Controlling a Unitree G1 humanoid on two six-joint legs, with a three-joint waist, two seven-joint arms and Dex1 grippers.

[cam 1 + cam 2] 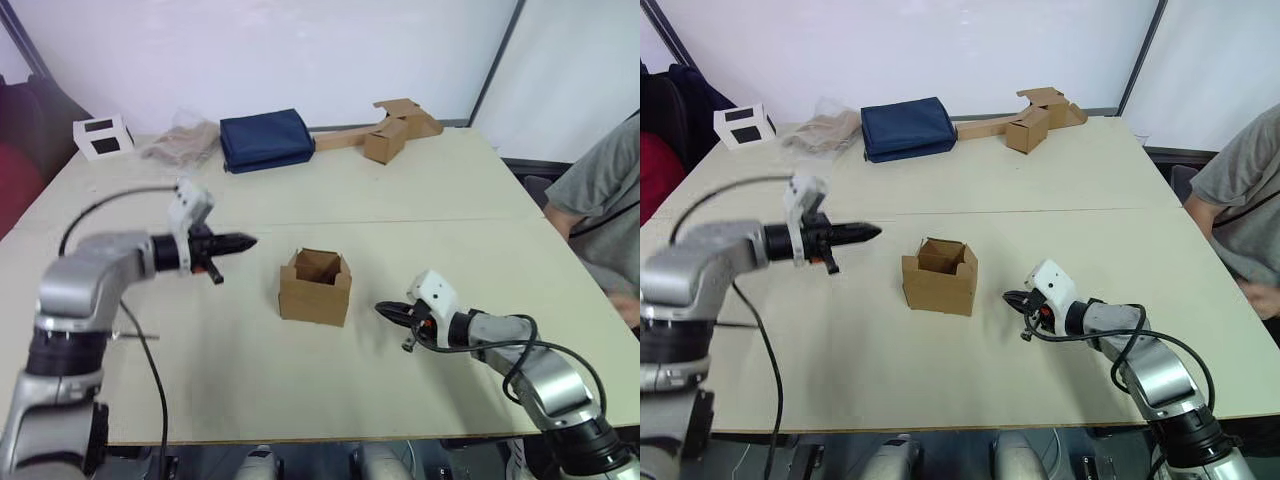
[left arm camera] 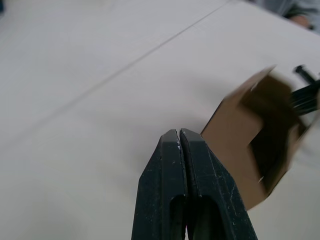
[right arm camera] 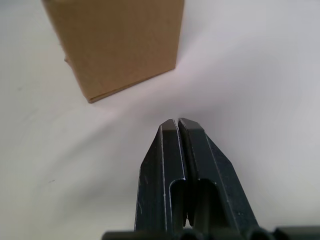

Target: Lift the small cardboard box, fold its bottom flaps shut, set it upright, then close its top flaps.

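A: Where does the small cardboard box (image 1: pixel 316 288) sit?

B: Upright on the tabletop (image 1: pixel 420 190), between the two hands, touching neither. Its open end faces up and the top flaps (image 1: pixel 318 266) stand raised around the opening. The bottom flaps are hidden beneath it, so I cannot tell whether they are folded.

A: And the hands?

B: The left hand (image 1: pixel 243 241) hovers above the tabletop with its fingers pressed together, holding nothing, tips aimed at the box, which lies just ahead of them and lower. The right hand (image 1: pixel 385 310) lies low near the tabletop, fingers also pressed together and empty. The box stands ahead and to the left of its tips, one plain wall facing it.

A: How do you expect the box to handle?

B: Light, I would judge, being thin corrugated board and empty. The walls look stiff enough to take a pinch, but a hard squeeze would probably dent them. It may slide on the smooth tabletop if pushed from one side only.

A: Where would you take hold?

B: On a wall near its upper edge, one finger inside the opening and one outside, or with one hand against each of two opposite walls. The flaps hinge freely, so I would not lift by them; they suit a push from a closed fingertip.
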